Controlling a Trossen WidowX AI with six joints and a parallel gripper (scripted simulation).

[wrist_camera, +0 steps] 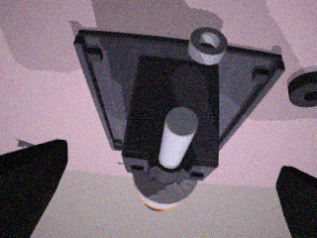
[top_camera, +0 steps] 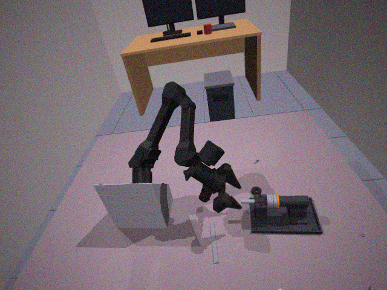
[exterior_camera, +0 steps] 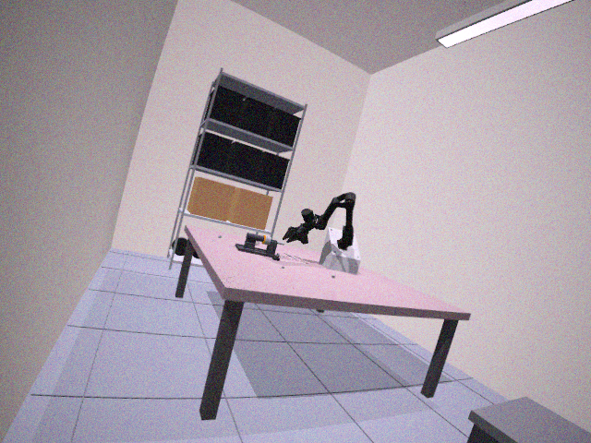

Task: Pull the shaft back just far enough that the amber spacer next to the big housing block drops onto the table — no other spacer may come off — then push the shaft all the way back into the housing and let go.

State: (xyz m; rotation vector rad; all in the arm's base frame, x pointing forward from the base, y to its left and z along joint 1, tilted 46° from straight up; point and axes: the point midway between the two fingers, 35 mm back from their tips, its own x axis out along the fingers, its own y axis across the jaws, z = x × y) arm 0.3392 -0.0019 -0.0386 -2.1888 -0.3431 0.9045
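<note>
The shaft (top_camera: 247, 201) (wrist_camera: 177, 141) sticks out of the dark support block (top_camera: 260, 210) (wrist_camera: 149, 99) toward my gripper. Grey-white spacers (top_camera: 271, 201) sit beyond that block. The amber spacer (top_camera: 277, 201) (exterior_camera: 264, 239) sits against the big housing block (top_camera: 293, 200) (exterior_camera: 251, 236); only its orange rim shows in the wrist view (wrist_camera: 158, 207). The housing is mostly hidden there. My gripper (top_camera: 240, 197) (exterior_camera: 286, 240) (wrist_camera: 176, 166) is open and empty, with its fingers wide apart near the shaft's free end. In the wrist view the shaft appears between the fingertips.
The fixture stands on a dark base plate (top_camera: 316, 218). A dark ring (top_camera: 256, 190) (wrist_camera: 303, 89) lies beside it. A light grey ring (wrist_camera: 207, 46) shows at the plate's edge. A thin grey strip (top_camera: 214, 243) lies on the pink table (top_camera: 281, 150).
</note>
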